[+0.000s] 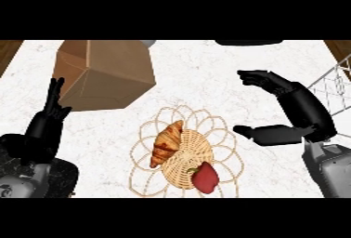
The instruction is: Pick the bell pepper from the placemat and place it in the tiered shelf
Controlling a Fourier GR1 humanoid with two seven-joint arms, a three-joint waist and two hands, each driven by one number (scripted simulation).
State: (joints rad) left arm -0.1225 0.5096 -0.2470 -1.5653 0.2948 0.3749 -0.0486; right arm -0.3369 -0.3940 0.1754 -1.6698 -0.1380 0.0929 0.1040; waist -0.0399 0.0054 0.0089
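Red bell pepper (205,177) sits on the placemat's (179,160) near edge, with a croissant (166,143) just behind it. Right hand (305,111) hangs right of the placemat, fingers spread, grabbing nothing. Left hand (48,118) rests left of it, relaxed and empty. Tiered shelf (334,83) is past the placemat's right.

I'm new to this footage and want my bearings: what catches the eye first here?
The woven placemat at centre, with a croissant and a red bell pepper on it. The right hand hangs open to its right, beside the wire tiered shelf; a brown box fills the upper left.
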